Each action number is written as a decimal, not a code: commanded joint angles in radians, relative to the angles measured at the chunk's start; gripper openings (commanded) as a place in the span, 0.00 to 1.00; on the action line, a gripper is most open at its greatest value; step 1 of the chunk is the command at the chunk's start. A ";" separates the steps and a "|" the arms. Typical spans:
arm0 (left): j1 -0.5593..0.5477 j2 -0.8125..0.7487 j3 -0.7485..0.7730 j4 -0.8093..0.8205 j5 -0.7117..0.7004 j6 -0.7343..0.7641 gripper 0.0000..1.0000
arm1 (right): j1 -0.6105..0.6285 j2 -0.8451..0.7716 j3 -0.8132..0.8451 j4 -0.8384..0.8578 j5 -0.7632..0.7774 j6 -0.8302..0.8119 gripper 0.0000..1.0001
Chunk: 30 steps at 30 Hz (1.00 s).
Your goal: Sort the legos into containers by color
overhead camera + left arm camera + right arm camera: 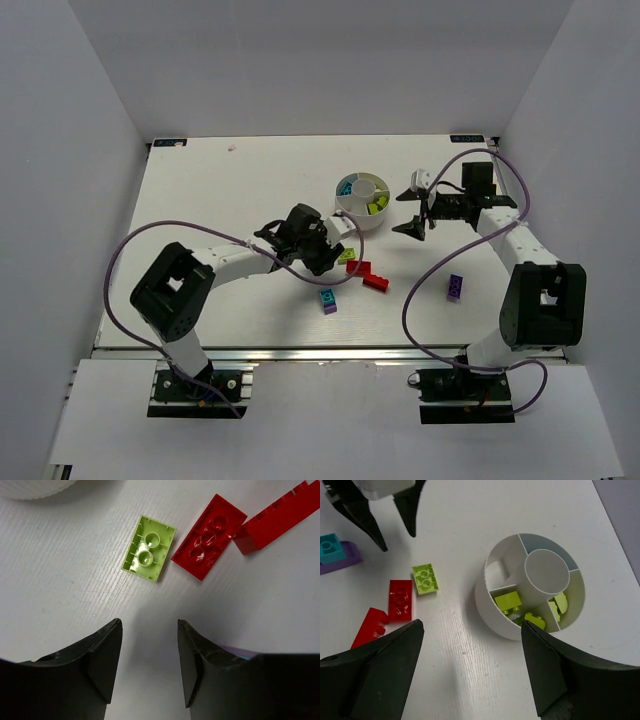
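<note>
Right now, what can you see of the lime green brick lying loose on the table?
The lime green brick is a small rectangular piece of glossy plastic. It lies flat on the white table, upside down: its hollow underside with two round tubes faces up. It is just ahead of the open fingers of the left gripper, which do not touch it. A red brick, also upside down, lies close beside it, seemingly with a thin gap. The white dish stands nearby, apart.

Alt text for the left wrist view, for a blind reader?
The left gripper is open and empty, a lime green brick lying underside up ahead of it. One red brick and a second red brick lie beside that.
</note>
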 commanded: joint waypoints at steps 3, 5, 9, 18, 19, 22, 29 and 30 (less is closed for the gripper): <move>-0.004 0.065 0.027 0.067 0.048 0.153 0.59 | -0.001 -0.050 -0.020 -0.060 -0.080 -0.107 0.83; -0.004 0.101 0.051 0.063 0.059 0.170 0.60 | -0.001 -0.062 -0.029 -0.057 -0.077 -0.107 0.83; -0.004 0.148 0.086 0.069 0.074 0.191 0.61 | -0.001 -0.074 -0.044 -0.046 -0.077 -0.095 0.83; -0.004 0.223 0.183 0.050 0.102 0.202 0.61 | -0.001 -0.097 -0.078 -0.026 -0.088 -0.069 0.83; -0.004 0.227 0.183 0.054 0.111 0.199 0.60 | -0.003 -0.099 -0.079 -0.024 -0.088 -0.069 0.83; -0.004 0.234 0.188 0.066 0.128 0.182 0.56 | -0.001 -0.102 -0.087 -0.024 -0.085 -0.069 0.83; -0.004 0.215 0.180 0.060 0.143 0.156 0.19 | -0.001 -0.097 -0.084 -0.115 -0.082 -0.143 0.78; -0.004 0.205 0.174 0.064 0.140 0.144 0.16 | -0.001 -0.094 -0.075 -0.133 -0.082 -0.153 0.76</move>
